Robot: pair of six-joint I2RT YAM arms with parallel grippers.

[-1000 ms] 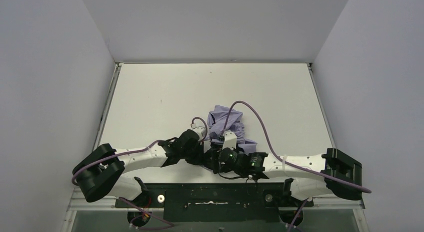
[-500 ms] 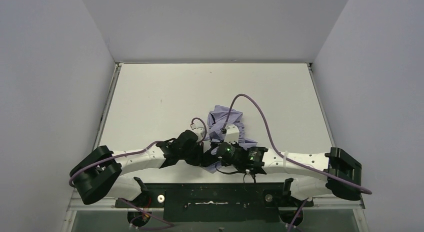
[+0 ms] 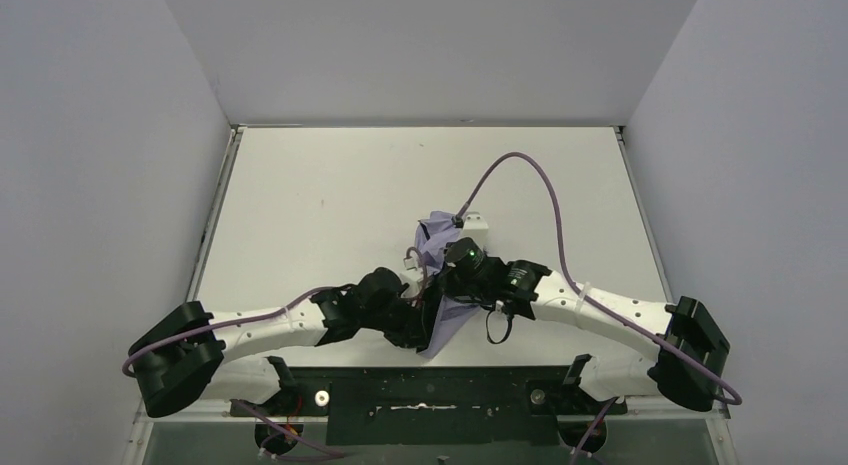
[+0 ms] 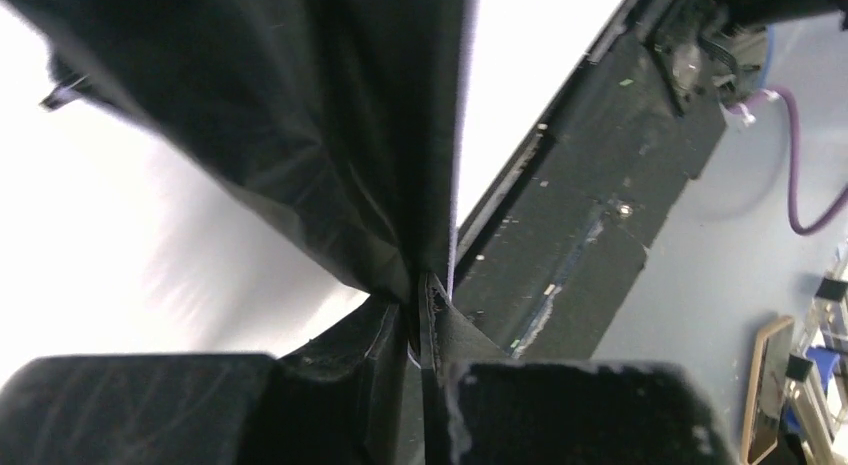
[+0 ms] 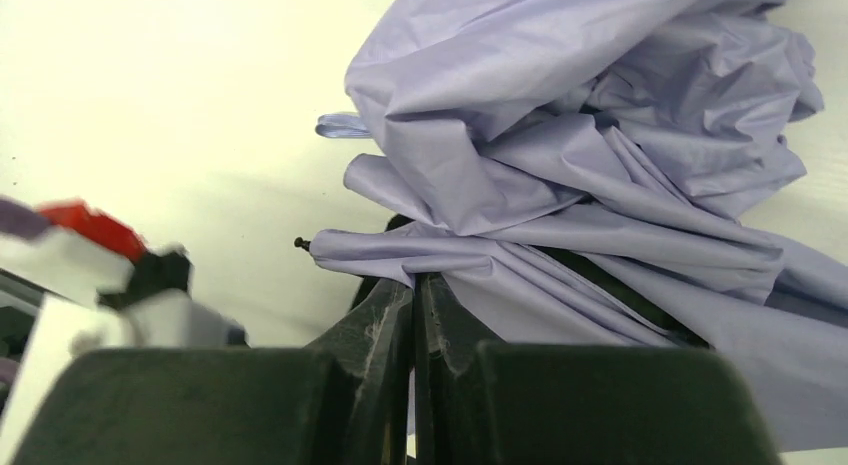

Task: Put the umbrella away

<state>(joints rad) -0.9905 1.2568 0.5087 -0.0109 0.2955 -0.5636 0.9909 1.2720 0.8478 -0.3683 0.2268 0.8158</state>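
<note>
The umbrella (image 3: 438, 240) is a crumpled mass of pale lavender fabric near the middle of the white table, with one panel pulled taut down toward the near edge. In the right wrist view the umbrella (image 5: 580, 135) fills the upper right, with a black rib tip at its left edge. My right gripper (image 5: 415, 282) (image 3: 452, 283) is shut on a fold of that fabric. My left gripper (image 4: 420, 290) (image 3: 420, 330) is shut on a lower fold of the umbrella (image 4: 330, 135), which looks dark and backlit there. The handle is hidden.
The white table (image 3: 320, 205) is walled on three sides. A black rail (image 3: 430, 395) (image 4: 600, 235) runs along its near edge. The right arm's purple cable (image 3: 530, 170) arcs over the table behind the umbrella. A blurred white and red arm part (image 5: 80, 250) lies left of my right gripper.
My right gripper closed on the fabric and moved away from the near edge, stretching a panel out. The left arm reached a little further right and nearer the edge.
</note>
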